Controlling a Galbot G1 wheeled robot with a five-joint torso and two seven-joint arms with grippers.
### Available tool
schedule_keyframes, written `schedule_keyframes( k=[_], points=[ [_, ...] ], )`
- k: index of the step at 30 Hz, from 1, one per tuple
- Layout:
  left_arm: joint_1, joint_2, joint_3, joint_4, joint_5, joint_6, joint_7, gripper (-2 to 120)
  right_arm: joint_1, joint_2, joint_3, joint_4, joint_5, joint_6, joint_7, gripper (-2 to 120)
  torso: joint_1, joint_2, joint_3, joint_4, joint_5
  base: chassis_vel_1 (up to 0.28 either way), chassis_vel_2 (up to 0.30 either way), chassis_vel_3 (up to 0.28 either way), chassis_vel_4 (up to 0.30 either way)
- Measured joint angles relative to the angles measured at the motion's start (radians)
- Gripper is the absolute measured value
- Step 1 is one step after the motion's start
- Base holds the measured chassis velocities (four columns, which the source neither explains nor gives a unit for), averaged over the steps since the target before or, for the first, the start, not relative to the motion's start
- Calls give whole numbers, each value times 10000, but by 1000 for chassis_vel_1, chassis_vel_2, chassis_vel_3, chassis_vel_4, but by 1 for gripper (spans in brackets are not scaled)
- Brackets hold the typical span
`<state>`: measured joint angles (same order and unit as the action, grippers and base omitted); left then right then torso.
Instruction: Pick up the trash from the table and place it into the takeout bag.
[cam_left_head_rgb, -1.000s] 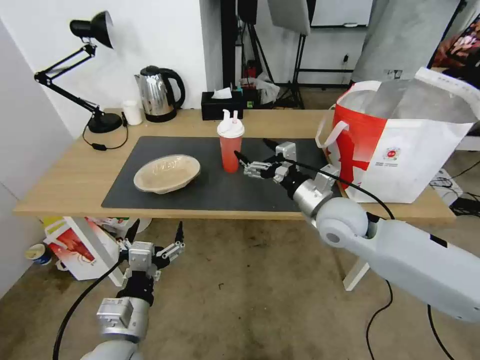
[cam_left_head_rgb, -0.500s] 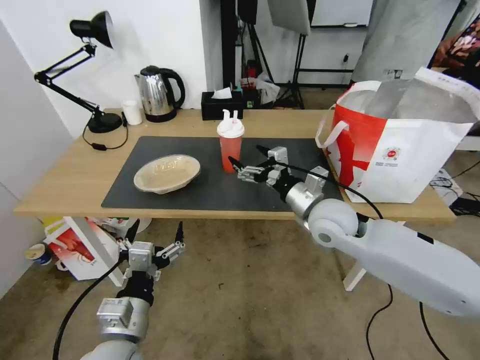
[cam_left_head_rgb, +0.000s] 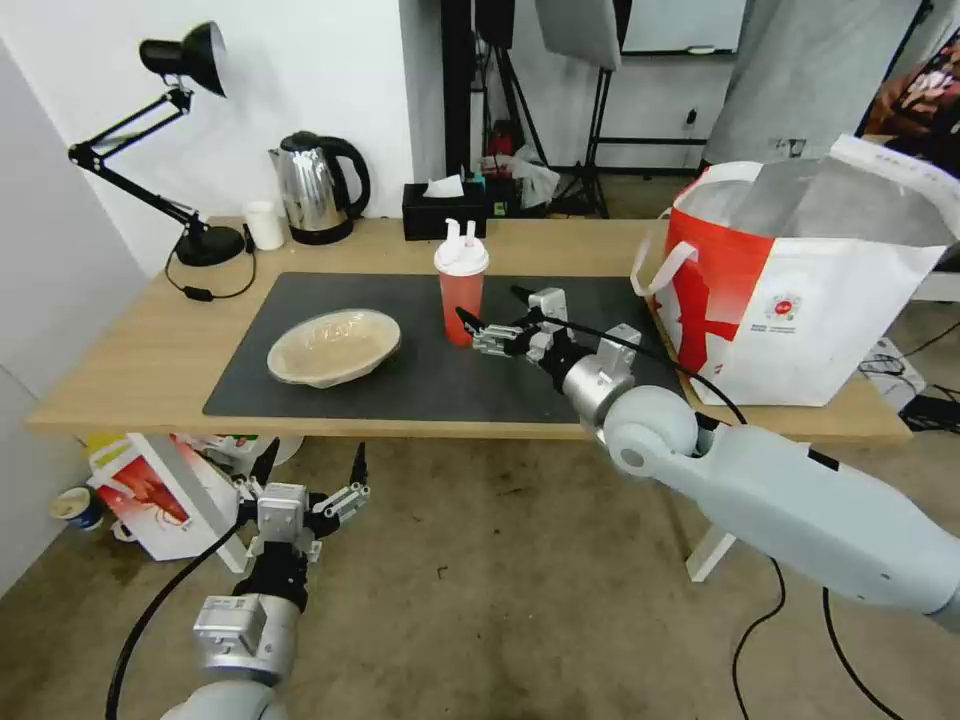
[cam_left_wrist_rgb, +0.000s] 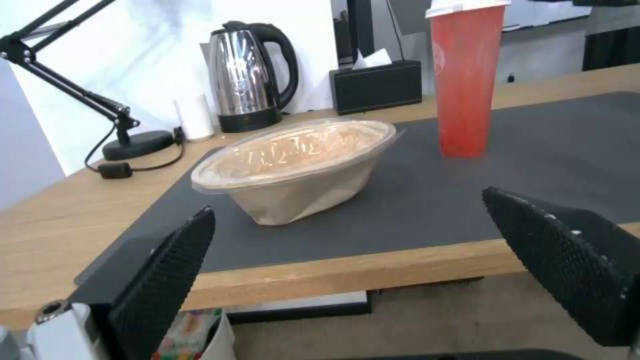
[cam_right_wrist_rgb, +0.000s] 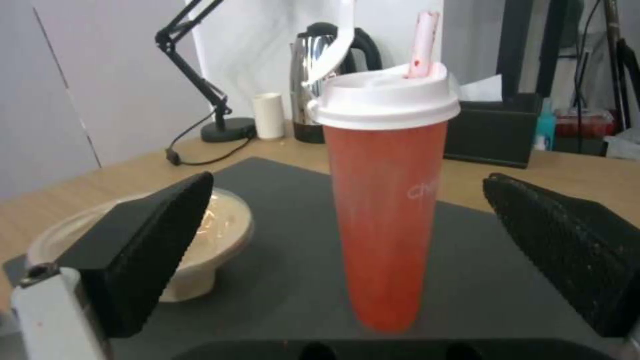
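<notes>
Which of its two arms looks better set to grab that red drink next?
The right. Its claw is open right beside the red cup, which stands between its fingers in the wrist view. The left claw hangs open below the table, nearer the tan container.

Red translucent cup (cam_left_head_rgb: 461, 306), white lid, pale pink straw, centre frame. Tan oval container (cam_left_head_rgb: 333, 346), clear lid, centre left. Dark grey mat (cam_left_head_rgb: 420, 375) on light-wood tabletop (cam_left_head_rgb: 140, 350). Red-and-white takeout bag (cam_left_head_rgb: 800, 300), silver foil lining, small round red logo, right. Black tissue box (cam_left_head_rgb: 443, 212), black lamp (cam_left_head_rgb: 180, 60) upper left. Right pincer (cam_left_head_rgb: 490, 312) pads black, dotted texture.
</notes>
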<state>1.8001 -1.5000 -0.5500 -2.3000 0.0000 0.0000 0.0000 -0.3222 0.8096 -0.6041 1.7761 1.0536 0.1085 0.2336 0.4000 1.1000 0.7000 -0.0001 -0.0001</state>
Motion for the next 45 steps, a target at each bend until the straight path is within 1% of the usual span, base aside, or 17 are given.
schedule_keyframes(
  k=[15,30,45],
  points=[
    [0,0,-1,0,0,0,0,100,231,587,-200,-916,-9,16,-17,100,0,0,0,0,0,0,0,0,0],
    [0,1,0,0,0,0,0,100,629,1557,-474,-2056,-1,55,-208,100,0,0,0,1,0,0,0,0,0],
    [0,0,1,0,0,0,0,100,819,1991,-599,-2671,-115,62,-233,100,-1,-1,0,-1,2,0,0,0,0]
  ],
)
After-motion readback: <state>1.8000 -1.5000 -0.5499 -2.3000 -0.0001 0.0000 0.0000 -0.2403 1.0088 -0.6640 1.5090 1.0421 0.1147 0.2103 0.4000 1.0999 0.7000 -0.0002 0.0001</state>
